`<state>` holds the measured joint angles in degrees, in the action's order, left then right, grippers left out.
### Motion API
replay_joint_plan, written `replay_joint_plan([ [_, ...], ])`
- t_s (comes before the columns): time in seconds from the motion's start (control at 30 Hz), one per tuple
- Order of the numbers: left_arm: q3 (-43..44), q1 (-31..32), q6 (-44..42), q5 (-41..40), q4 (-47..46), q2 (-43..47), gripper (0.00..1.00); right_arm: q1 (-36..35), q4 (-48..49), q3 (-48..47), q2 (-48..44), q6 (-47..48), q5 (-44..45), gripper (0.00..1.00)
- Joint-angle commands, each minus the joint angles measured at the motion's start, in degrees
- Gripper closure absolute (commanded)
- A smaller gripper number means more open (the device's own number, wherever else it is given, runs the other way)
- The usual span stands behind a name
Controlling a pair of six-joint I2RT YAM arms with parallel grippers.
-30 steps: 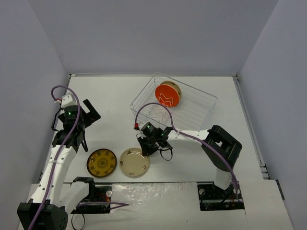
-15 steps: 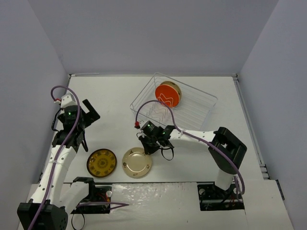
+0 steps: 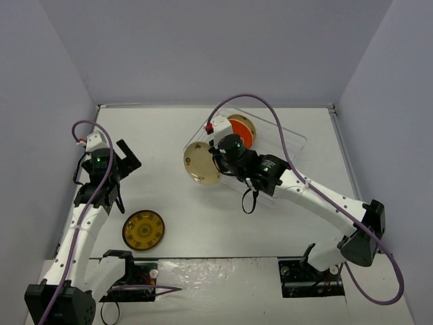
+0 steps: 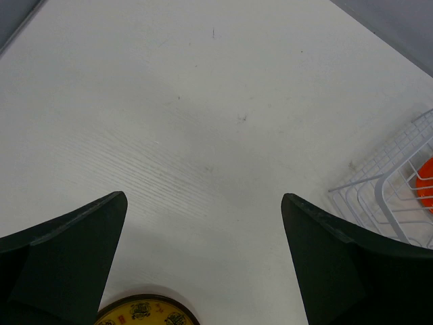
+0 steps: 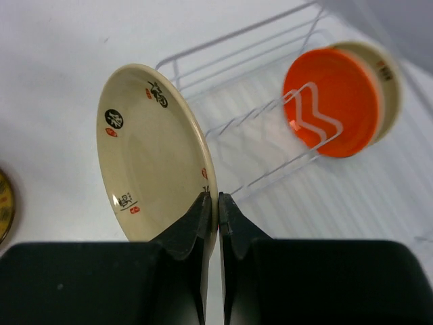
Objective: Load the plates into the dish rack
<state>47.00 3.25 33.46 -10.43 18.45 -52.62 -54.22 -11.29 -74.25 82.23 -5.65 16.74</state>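
My right gripper [image 5: 217, 198] is shut on the rim of a cream plate [image 5: 145, 152] with small motifs and holds it tilted, face up, just left of the wire dish rack [image 5: 247, 132]; from above the cream plate [image 3: 201, 164] hangs at the dish rack's [image 3: 291, 139] left end. An orange-red plate [image 5: 329, 101] stands in the rack with another cream plate [image 5: 388, 78] behind it. A yellow plate with a dark brown rim lies flat on the table. My left gripper [image 4: 203, 203] is open and empty, above the table, with that yellow plate [image 4: 143, 313] at the view's bottom edge.
The rack's corner [image 4: 389, 193] shows at the right of the left wrist view. Grey walls enclose the white table [image 3: 155, 135] on three sides. The arm bases and cables sit at the near edge.
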Motion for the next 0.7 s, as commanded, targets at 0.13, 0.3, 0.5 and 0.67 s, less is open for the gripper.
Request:
replay_joint_plan([
  [0.13, 1.12, -0.28, -0.22, -1.13, -2.85, -0.95, 0.03, 8.7, 14.54, -10.67, -0.8, 19.78, 7.47, 1.0],
  [0.3, 0.72, -0.35, -0.06, -3.92, -2.45, 0.18, 0.03, 12.56, 19.63, -13.9, 2.98, 36.17, 11.69, 1.0],
  [0.5, 1.03, -0.38, -0.01, -7.06, -1.83, -0.18, 0.03, 15.01, 16.64, -19.14, 9.87, 54.32, 8.91, 1.0],
  [0.67, 1.38, -0.41, -0.04, -8.75, -1.75, -1.42, 0.03, 15.35, 14.93, -21.44, 14.47, 60.63, 7.9, 1.0],
])
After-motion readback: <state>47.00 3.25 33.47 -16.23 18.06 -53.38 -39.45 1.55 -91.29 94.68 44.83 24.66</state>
